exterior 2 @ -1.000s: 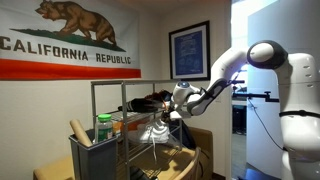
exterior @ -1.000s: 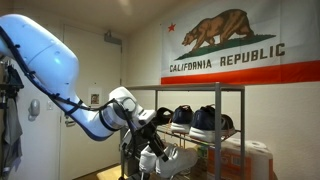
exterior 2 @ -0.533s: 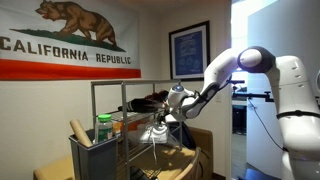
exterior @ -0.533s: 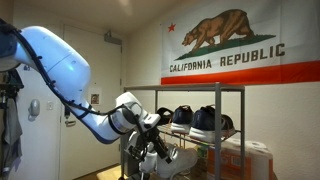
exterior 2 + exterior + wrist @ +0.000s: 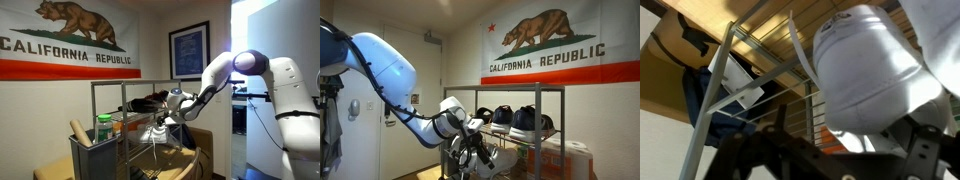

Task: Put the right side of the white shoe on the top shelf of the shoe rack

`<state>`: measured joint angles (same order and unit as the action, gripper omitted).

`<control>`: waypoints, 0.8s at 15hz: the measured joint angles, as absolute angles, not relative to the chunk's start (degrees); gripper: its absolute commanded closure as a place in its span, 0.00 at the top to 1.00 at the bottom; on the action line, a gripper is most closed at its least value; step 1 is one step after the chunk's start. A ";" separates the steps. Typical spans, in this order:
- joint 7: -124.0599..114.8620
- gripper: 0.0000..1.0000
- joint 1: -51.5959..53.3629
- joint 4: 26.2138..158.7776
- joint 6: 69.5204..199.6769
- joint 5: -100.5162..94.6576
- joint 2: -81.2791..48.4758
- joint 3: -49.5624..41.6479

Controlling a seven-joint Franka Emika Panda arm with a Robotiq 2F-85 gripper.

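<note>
In the last second my arm has leaned further in toward the rack [image 5: 563,130] and my wrist has dropped a little. My fingers [image 5: 470,152] have come down close over the shoe [image 5: 490,157]. The shoe itself has not moved: in both exterior views it lies at the same spot on a lower tier, well below the top shelf [image 5: 520,88].

So what changed is my reach, not the shoe's place. I judge I am settling in for the pick, with the lift not yet begun.

In the wrist view the shoe [image 5: 875,70] fills the upper right as a big white rounded bulk, very near the camera. The wire tiers run behind it. My fingers [image 5: 760,160] show as dark links spread wide along the bottom edge. They have not closed on the shoe and only straddle it.

Seen from the far side, the shoe [image 5: 157,130] sits just under my fingers [image 5: 170,112], inside the frame of the rack [image 5: 93,110]. The top shelf [image 5: 130,81] is the bar above.

The carry will have to come out from between the posts before it goes up, or the shoe may catch the top bar.
</note>
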<state>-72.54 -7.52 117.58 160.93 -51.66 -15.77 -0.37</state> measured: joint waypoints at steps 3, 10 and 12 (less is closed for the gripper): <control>-72.54 0.74 -7.57 117.54 160.84 -51.61 -16.64 -0.76; -72.54 0.20 -7.50 116.57 160.75 -51.19 -17.53 -0.88; -72.54 0.08 -7.47 116.27 160.70 -50.79 -17.77 -0.77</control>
